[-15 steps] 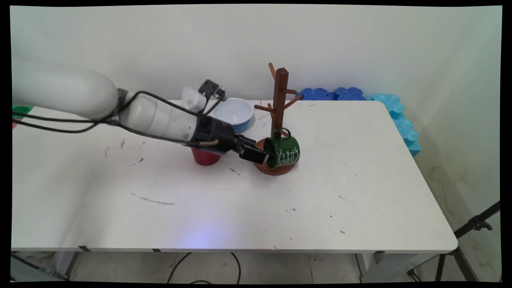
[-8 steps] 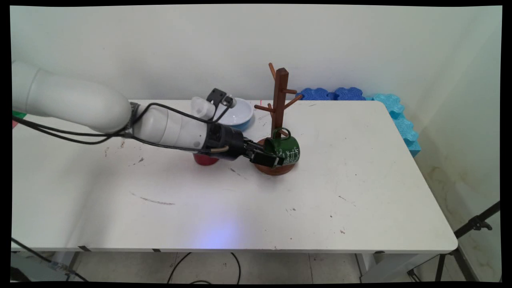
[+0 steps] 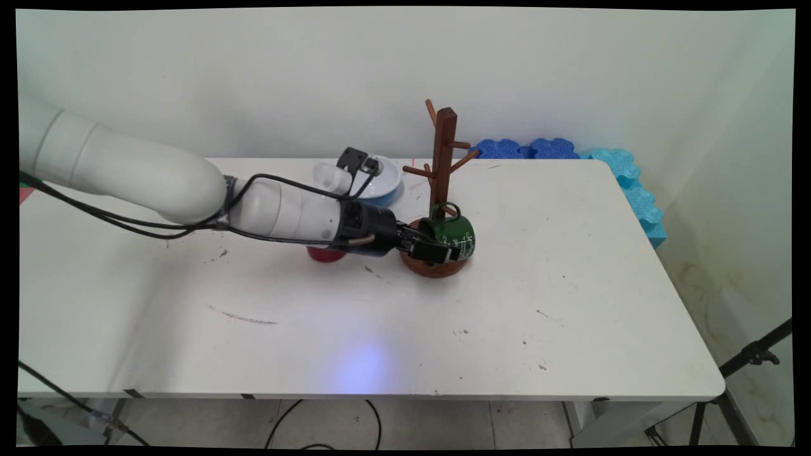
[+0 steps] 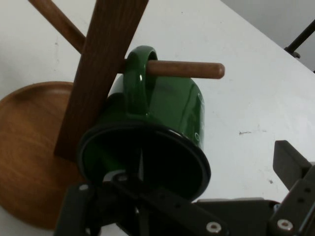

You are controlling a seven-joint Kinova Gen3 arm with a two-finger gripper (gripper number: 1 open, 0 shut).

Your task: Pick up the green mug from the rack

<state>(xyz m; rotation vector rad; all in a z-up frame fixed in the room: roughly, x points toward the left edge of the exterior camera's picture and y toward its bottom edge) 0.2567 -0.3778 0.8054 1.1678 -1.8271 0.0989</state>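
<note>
The gripper (image 3: 445, 252) is open, with one finger inside the mouth of the green mug (image 3: 457, 235) and the other outside it, by the rim. It may be touching the rim, but that is hard to see. The mug hangs by its handle on a low peg of the wooden mug tree (image 3: 441, 166). Behind the arm are a red cup (image 3: 325, 254) and a bowl (image 3: 383, 179).

Red cup (image 3: 325, 254) mostly hidden behind the arm's wrist, blue-and-white bowl (image 3: 384, 179) partly covered by the wrist camera mount, white lettering on the green mug (image 3: 457, 235) too small to read, mug tree (image 4: 93, 88) cut off at the hand view's top edge.
</note>
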